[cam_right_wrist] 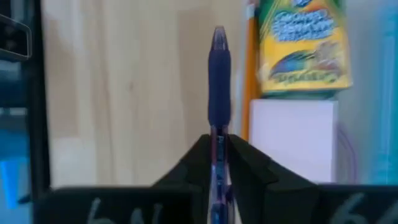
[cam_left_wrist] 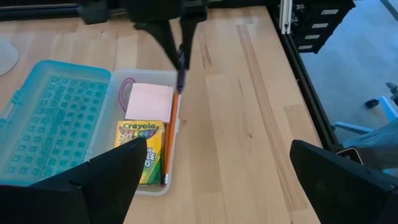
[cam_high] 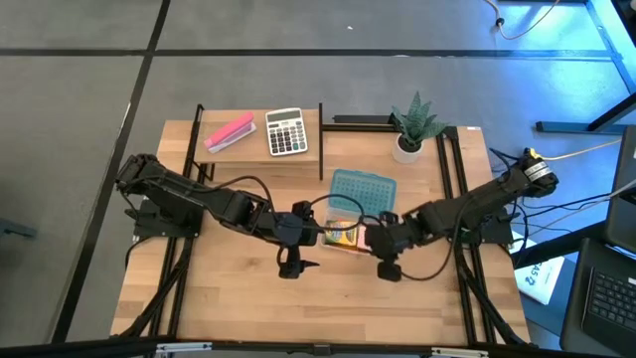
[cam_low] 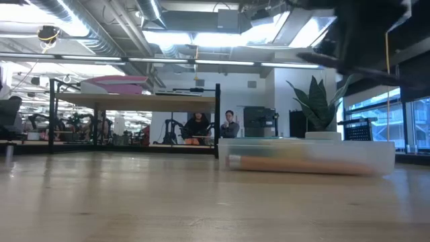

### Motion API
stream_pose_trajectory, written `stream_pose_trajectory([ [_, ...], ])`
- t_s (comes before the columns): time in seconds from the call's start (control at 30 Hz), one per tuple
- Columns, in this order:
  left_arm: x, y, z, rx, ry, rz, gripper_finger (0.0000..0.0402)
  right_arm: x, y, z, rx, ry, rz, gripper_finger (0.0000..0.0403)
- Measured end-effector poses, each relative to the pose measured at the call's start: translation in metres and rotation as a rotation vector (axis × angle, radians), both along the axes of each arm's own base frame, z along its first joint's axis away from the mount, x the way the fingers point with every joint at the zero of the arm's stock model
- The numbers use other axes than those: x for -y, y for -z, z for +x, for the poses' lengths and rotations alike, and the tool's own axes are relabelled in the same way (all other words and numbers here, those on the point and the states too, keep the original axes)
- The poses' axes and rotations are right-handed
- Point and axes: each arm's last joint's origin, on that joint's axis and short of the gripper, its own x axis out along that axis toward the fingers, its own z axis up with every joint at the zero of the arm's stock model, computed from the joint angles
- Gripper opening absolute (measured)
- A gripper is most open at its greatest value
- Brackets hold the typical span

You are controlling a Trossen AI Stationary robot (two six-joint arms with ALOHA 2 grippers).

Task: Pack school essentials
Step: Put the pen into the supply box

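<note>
1. High view: wooden table [cam_high: 248, 298] with both dark arms reaching toward the middle. Left gripper [cam_high: 291, 261] just left of a clear pencil case [cam_high: 343, 235], fingers spread wide, holding nothing. Right gripper [cam_high: 383, 261] just right of the case, closed on a thin item too small to name here. Teal lid [cam_high: 362, 187] lying open behind the case. Yellow-green crayon box [cam_high: 341, 236] inside the case. Grey calculator [cam_high: 286, 131] and elongated pink block [cam_high: 230, 132] on a raised shelf at the back, potted plant [cam_high: 412, 127] to the right of them.

2. Low view: clear case [cam_low: 306, 158] resting on the tabletop, an orange pencil [cam_low: 289, 163] lying along its front wall. Plant [cam_low: 317, 107] behind it, shelf [cam_low: 134, 101] at left. Two people [cam_low: 211, 128] seated far back in the room. Neither gripper clearly visible.

3. Left wrist view: own fingers [cam_left_wrist: 112, 180] set wide apart, empty. In the case [cam_left_wrist: 163, 186]: square pink notepad [cam_left_wrist: 149, 102], crayon box [cam_left_wrist: 140, 151], orange pencil [cam_left_wrist: 168, 140] along the wall, purple loop of scissors handle [cam_left_wrist: 126, 87] beside the notepad. Right gripper [cam_left_wrist: 177, 46] above the case wall, pinching a purple pen [cam_left_wrist: 181, 68] that points down.

4. Right wrist view: fingers [cam_right_wrist: 245, 171] clamped on the purple pen [cam_right_wrist: 218, 81], pen tip above bare table just beside the case. Crayon box [cam_right_wrist: 303, 46], notepad [cam_right_wrist: 295, 140] and pencil [cam_right_wrist: 250, 74] alongside.
</note>
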Motion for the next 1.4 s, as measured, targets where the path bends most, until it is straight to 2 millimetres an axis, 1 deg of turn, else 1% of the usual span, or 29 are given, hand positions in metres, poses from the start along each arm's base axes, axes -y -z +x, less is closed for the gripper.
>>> stream_pose_trajectory([
  [0.17,-0.002,0.000,0.001,0.001,-0.007,0.000,0.0390,0.020,0.003,0.011,0.006,0.012,-0.033,0.0049],
  [0.33,-0.005,0.001,0.001,-0.007,-0.013,0.003,0.0390,0.029,0.014,0.025,0.003,0.018,-0.035,0.0049],
  [0.73,-0.005,0.001,0.000,-0.014,-0.009,0.010,0.0389,0.025,0.051,0.045,-0.076,-0.004,-0.059,0.0049],
  [0.97,-0.005,0.002,0.000,-0.018,0.000,0.022,0.0390,0.023,0.071,0.051,-0.134,-0.032,-0.072,0.0049],
  [1.17,-0.005,0.002,0.000,-0.025,0.000,0.024,0.0389,0.021,0.078,0.055,-0.135,-0.047,-0.035,0.0049],
  [1.4,-0.005,0.002,-0.001,-0.028,0.000,0.025,0.0390,0.022,0.079,0.056,-0.133,-0.044,-0.034,0.0049],
])
